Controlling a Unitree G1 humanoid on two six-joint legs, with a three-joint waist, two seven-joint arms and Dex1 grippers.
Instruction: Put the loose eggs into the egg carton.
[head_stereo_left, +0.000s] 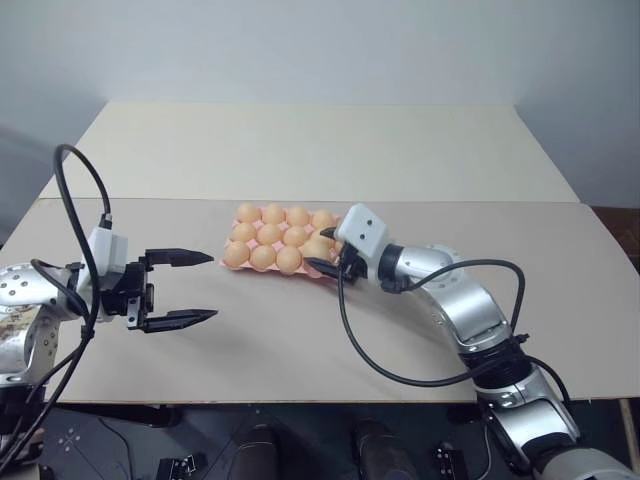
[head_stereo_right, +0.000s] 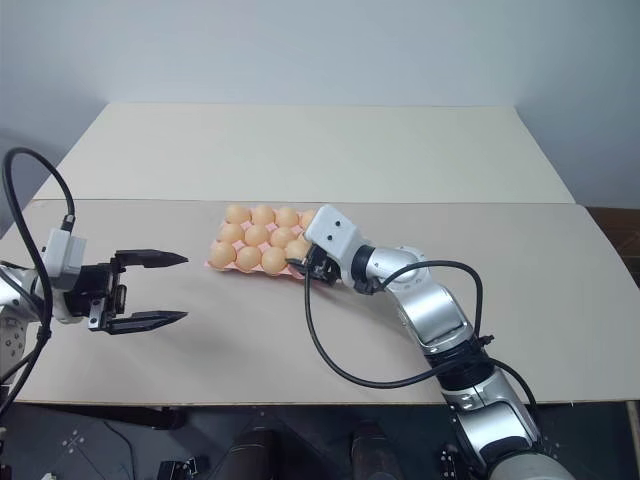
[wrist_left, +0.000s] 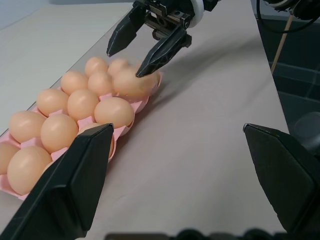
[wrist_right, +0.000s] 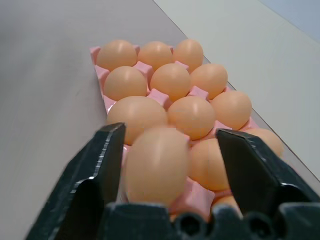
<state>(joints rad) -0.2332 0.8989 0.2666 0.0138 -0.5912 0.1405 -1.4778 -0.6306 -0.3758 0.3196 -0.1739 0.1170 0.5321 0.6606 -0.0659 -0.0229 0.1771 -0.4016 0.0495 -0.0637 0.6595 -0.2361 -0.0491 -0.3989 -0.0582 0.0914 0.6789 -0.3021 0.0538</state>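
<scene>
While the pink egg carton (head_stereo_left: 262, 262) sits mid-table nearly full, we see our right gripper (wrist_right: 170, 165) spread around an egg (wrist_right: 157, 165) at its near end, our left gripper (head_stereo_left: 185, 288) wide and empty nearby, suggesting loading is almost done

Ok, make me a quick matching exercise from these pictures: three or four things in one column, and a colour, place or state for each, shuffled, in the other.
Things:
1. egg carton
2. left gripper
3. right gripper
4. table

Descriptions:
A. pale beige, flat
B. open, off to the side of the carton, over bare table
C. pink, holding eggs
D. open, fingers either side of an egg at the carton's end

Pairs: 1-C, 2-B, 3-D, 4-A
</scene>
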